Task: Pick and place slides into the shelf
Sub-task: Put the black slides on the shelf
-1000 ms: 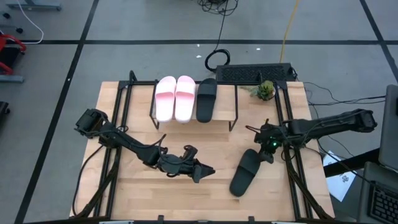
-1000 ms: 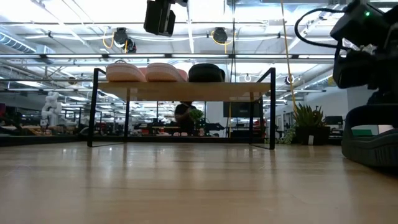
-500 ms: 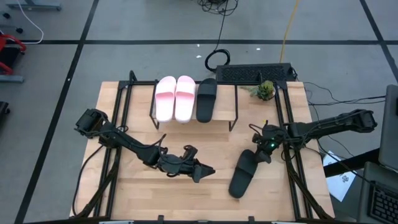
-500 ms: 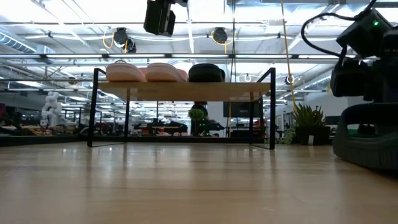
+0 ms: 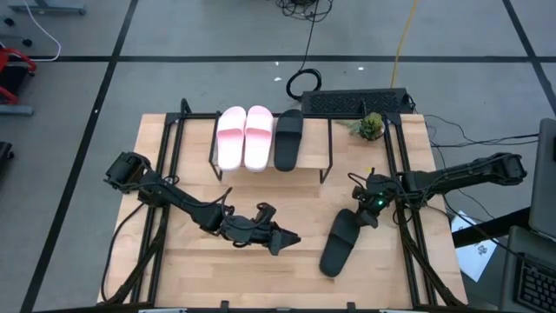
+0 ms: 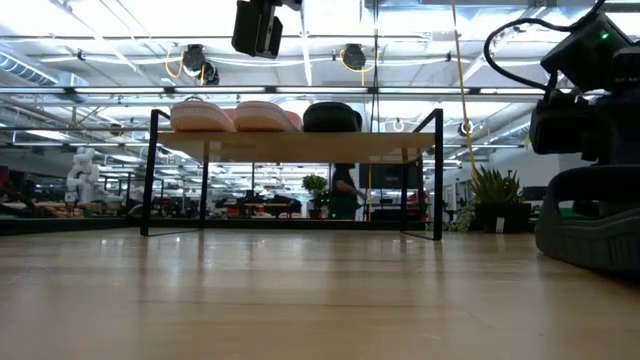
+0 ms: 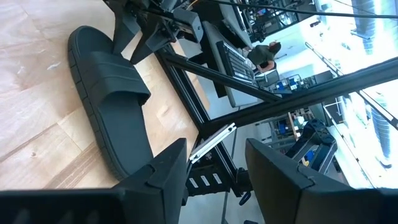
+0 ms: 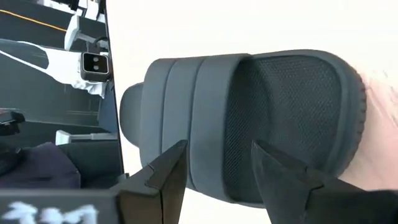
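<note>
One black slide (image 5: 339, 245) lies flat on the table's right half, sole down; it also shows in the low view (image 6: 590, 225) and the left wrist view (image 7: 115, 106). My right gripper (image 5: 367, 216) stands open over its far end, fingers (image 8: 217, 155) pointing down at the strap's edge and the footbed (image 8: 292, 118). The shelf (image 5: 317, 148) stands at the far middle, with two pink slides (image 5: 245, 137) and the other black slide (image 5: 288, 139) side by side on its board (image 6: 300, 147). My left gripper (image 5: 291, 240) waits open, well above the table's near middle. My right gripper comes at the black slide's far end from above, one open finger (image 8: 168, 168) over the strap (image 8: 186, 118) and the other over the footbed. I cannot tell whether the fingertips touch it. The slide rests flat on the table.
Black frame rails run along the table's left (image 5: 165, 174) and right (image 5: 408, 252) sides. A small plant (image 5: 371, 126) and a keyboard (image 5: 356, 102) sit at the far right. Bare wood lies between the shelf and the grippers. A person (image 6: 345, 190) walks in the room behind.
My right gripper has moved a little toward the table's left and near edges, over the black slide's far end. The slide has shifted slightly the same way. The gap between the fingers shows no change.
</note>
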Controlling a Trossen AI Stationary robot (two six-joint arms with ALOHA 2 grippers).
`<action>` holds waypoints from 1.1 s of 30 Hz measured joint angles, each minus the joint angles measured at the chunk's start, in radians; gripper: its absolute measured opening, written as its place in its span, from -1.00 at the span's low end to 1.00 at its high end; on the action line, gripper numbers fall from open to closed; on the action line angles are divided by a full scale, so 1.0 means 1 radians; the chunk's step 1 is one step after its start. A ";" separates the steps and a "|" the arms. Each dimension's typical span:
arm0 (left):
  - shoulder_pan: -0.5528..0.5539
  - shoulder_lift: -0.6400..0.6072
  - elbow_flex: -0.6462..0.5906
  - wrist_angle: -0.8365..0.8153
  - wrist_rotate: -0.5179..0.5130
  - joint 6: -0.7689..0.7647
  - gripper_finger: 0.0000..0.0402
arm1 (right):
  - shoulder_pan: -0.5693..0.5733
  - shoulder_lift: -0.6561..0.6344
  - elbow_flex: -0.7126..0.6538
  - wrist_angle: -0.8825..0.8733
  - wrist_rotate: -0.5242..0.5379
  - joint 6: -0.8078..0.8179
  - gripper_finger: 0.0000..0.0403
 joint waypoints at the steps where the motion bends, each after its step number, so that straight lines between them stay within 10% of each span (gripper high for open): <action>1: 0.000 0.000 0.000 0.000 0.000 0.000 -0.19 | 0.000 0.000 0.000 -0.001 0.008 -0.001 -0.16; 33: 0.000 0.000 0.000 0.001 0.000 0.024 -0.19 | 0.000 0.228 0.000 0.216 -0.120 0.013 -0.16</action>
